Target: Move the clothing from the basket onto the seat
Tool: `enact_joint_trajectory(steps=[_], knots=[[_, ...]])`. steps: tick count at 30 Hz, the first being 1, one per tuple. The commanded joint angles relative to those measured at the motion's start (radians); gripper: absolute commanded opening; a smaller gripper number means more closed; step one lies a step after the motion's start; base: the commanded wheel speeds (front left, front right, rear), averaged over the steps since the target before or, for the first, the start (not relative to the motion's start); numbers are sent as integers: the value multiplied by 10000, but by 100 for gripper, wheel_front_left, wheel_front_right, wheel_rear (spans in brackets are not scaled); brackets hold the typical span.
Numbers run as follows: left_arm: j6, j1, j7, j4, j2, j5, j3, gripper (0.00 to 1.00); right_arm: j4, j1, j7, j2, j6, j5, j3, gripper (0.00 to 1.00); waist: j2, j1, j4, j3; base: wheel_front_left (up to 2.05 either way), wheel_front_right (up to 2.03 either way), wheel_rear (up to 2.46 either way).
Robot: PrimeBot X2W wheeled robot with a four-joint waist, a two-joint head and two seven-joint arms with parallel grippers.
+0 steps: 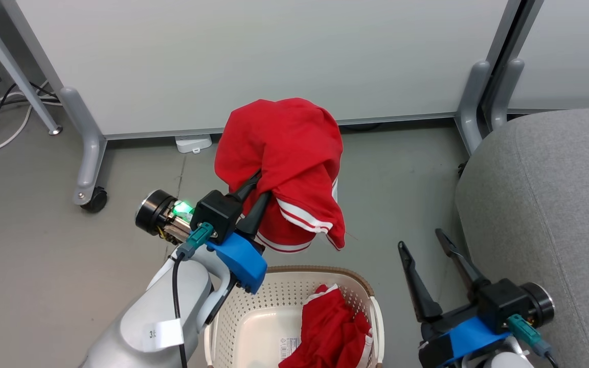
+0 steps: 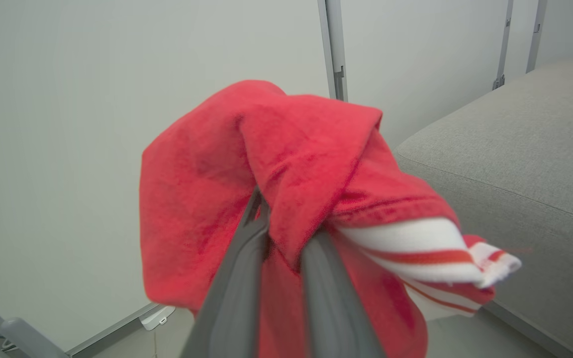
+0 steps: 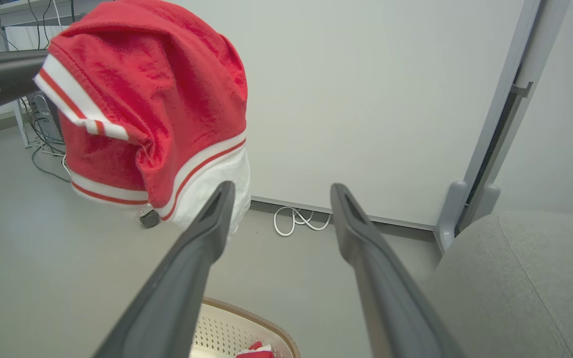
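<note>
Left gripper (image 1: 259, 188) fingers pinch clothing (image 1: 284, 148) aloft, clear of the basket (image 1: 325, 272) rim; right gripper (image 1: 420, 239), fingers spread, hangs over floor (image 1: 402, 174) beside the seat (image 1: 545, 204) edge.

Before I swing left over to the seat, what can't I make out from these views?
Left hand fingertips: buried in the held garment, head and left wrist views.
Basket: near side cut by head view's bottom edge; left wall behind the forearm.
Garment in the basket: lower part cut off; one piece or more, unclear.
Basket label: too small to read.
</note>
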Motion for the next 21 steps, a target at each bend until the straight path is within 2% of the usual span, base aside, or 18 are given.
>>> enact_joint_trajectory(steps=[1, 12, 21], knots=[[40, 54, -49, -51, 28, 3, 0, 0, -14, -178, -37, -39, 1, -84, 276, 100, 0, 0, 16, 27, 0, 0, 0], [12, -218, -49, -102, -137, 76, -77, 0, 531, -1152, -35, -285, 1, -196, 1930, 100, 0, 0, 174, 227, 0, 0, 0], [-62, -410, -49, -207, -368, 204, -212, 0, 1558, -2174, -35, -419, 1, -310, 2585, 100, 0, 0, 450, 534, 0, 0, 0]])
